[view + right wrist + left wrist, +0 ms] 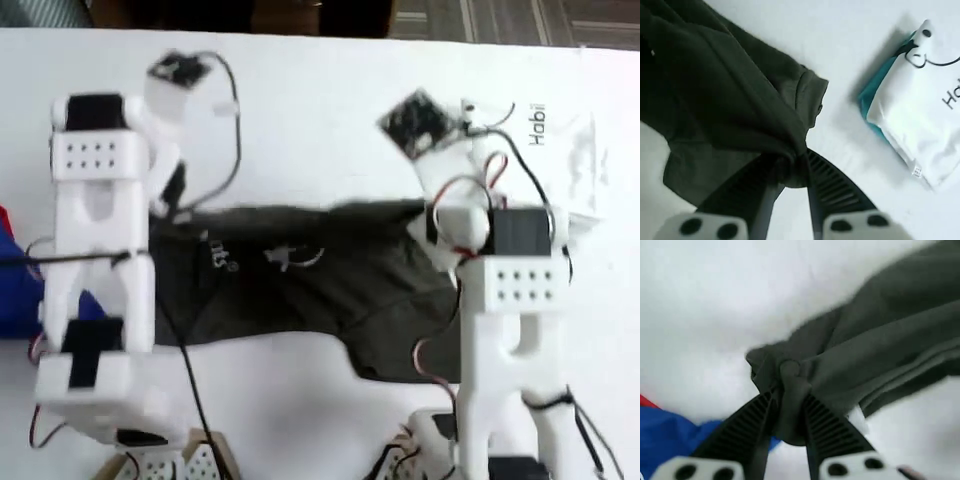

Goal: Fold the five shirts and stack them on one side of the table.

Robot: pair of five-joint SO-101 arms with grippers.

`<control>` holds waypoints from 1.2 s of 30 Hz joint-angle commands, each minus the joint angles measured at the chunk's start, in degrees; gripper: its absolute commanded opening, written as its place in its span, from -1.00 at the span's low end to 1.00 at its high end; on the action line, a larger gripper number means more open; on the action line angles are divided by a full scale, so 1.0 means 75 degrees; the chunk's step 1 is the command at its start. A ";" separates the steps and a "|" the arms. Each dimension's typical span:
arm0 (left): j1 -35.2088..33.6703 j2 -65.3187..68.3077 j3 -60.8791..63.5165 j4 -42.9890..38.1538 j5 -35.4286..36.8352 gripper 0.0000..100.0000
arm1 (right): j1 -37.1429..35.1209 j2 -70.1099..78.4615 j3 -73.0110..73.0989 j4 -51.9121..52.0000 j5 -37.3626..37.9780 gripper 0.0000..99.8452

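Observation:
A dark olive shirt (300, 280) lies stretched across the middle of the white table (320, 90) between the two arms. My left gripper (172, 200) is at its left end, shut on a bunched fold of the olive shirt (880, 340); the fabric is pinched between the black fingers of the left gripper (790, 390). My right gripper (440, 225) is at the shirt's right end. In the right wrist view the right gripper (795, 160) is shut on a gathered edge of the olive shirt (715, 100), near a sleeve.
A folded white shirt (570, 150) (920, 110) lies at the back right on top of a teal one (875, 100). Blue fabric (15, 290) (670, 430) and a bit of red fabric (645, 401) lie at the table's left edge. Cables hang from both arms.

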State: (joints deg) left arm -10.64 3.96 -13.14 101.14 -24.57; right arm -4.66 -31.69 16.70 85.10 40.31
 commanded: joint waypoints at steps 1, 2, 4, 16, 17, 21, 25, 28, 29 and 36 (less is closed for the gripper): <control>0.0023 -0.1125 0.1553 -0.0234 -0.0422 -0.95 | 0.0170 -0.1014 0.0586 0.0358 0.0610 -0.96; 0.0012 -0.1219 0.1834 -0.0246 -0.0516 -0.95 | 0.0217 -0.1225 0.0797 0.0393 0.0750 -0.96; 0.0012 -0.1325 0.2350 -0.0293 -0.0680 -0.95 | 0.0358 -0.1647 0.1266 0.0486 0.0973 -0.96; 0.0012 -0.1313 0.4144 -0.1055 -0.0926 -0.93 | 0.0381 -0.3042 0.3763 0.0440 0.1758 -0.96; 0.0012 -0.1325 0.4155 -0.1043 -0.0926 -0.90 | 0.0358 -0.3042 0.3763 0.0440 0.1735 -0.96; -0.0023 -0.1371 0.3722 -0.0867 -0.0926 -0.64 | 0.0358 -0.3042 0.3364 0.0475 0.1700 -0.76; -0.0375 -0.1371 0.2163 -0.0363 -0.0914 -0.61 | 0.0346 -0.3042 0.2262 0.0486 0.1688 -0.50; -0.0621 -0.1313 0.0768 -0.0141 -0.0867 -0.61 | 0.0346 -0.2960 0.1489 0.0299 0.1336 -0.49; -0.0668 -0.1289 0.0498 -0.0176 -0.0856 -0.61 | 0.0346 -0.2960 0.1383 0.0088 0.0985 -0.49; -0.0117 -0.0188 0.1354 -0.1547 -0.0176 -0.93 | -0.0123 -0.1565 0.2168 -0.2010 -0.0387 -0.49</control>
State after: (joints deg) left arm -13.71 -0.79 -4.00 94.20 -28.00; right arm -3.34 -49.89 32.18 75.25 39.43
